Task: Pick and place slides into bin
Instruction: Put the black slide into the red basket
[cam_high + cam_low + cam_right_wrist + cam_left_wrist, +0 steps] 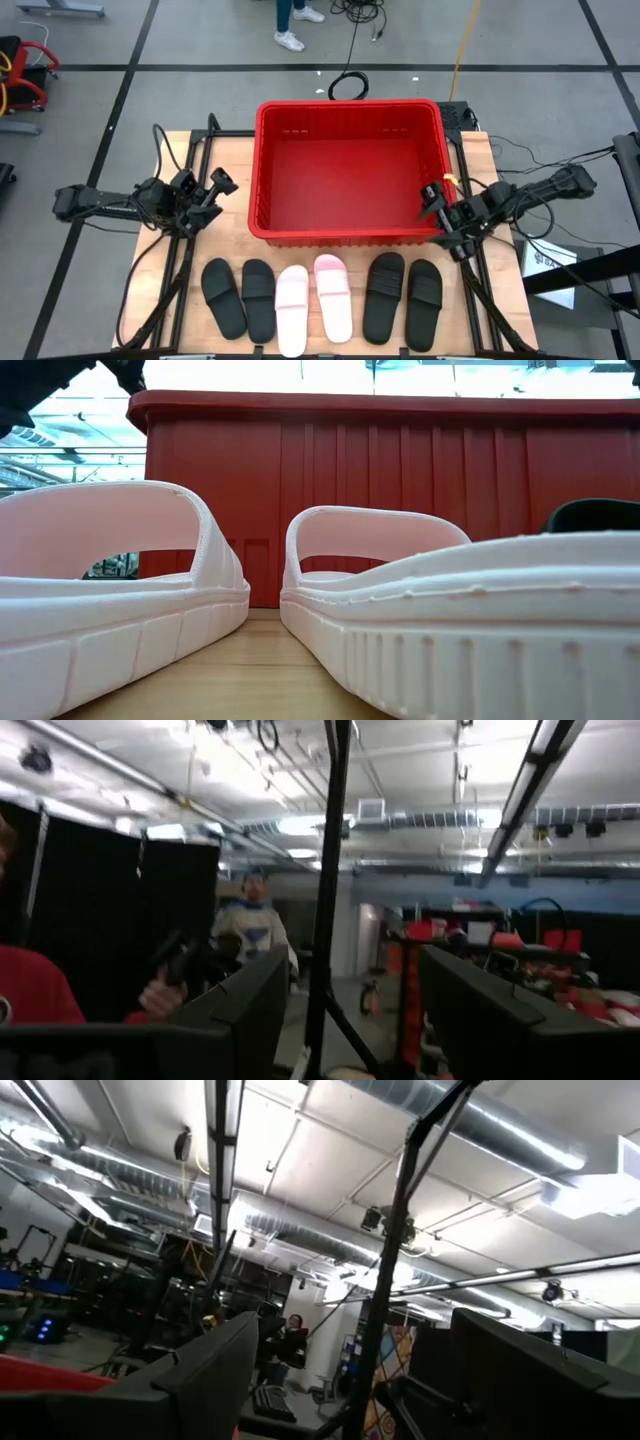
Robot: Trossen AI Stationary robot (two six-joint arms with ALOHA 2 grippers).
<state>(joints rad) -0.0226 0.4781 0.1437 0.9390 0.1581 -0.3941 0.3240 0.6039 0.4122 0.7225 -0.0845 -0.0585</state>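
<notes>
The red bin [350,225] stands in the middle of the table, with nothing in it. Six slides lie side by side on their soles along the near edge: two black [240,298], two pale pink [312,302] and two black [404,298]. In the low view the pink slides [120,590] fill the foreground in front of the bin's wall [400,490]. My left gripper [218,193] is open and empty, left of the bin. My right gripper [440,215] is open and empty at the bin's near right corner. Both wrist views look up at the ceiling past open fingers [210,1380] [240,1020].
The table's frame posts and cables run along both sides [190,150]. A strip of bare wood [330,252] lies between the bin and the row of slides. People stand in the room beyond the table [290,25] [250,925].
</notes>
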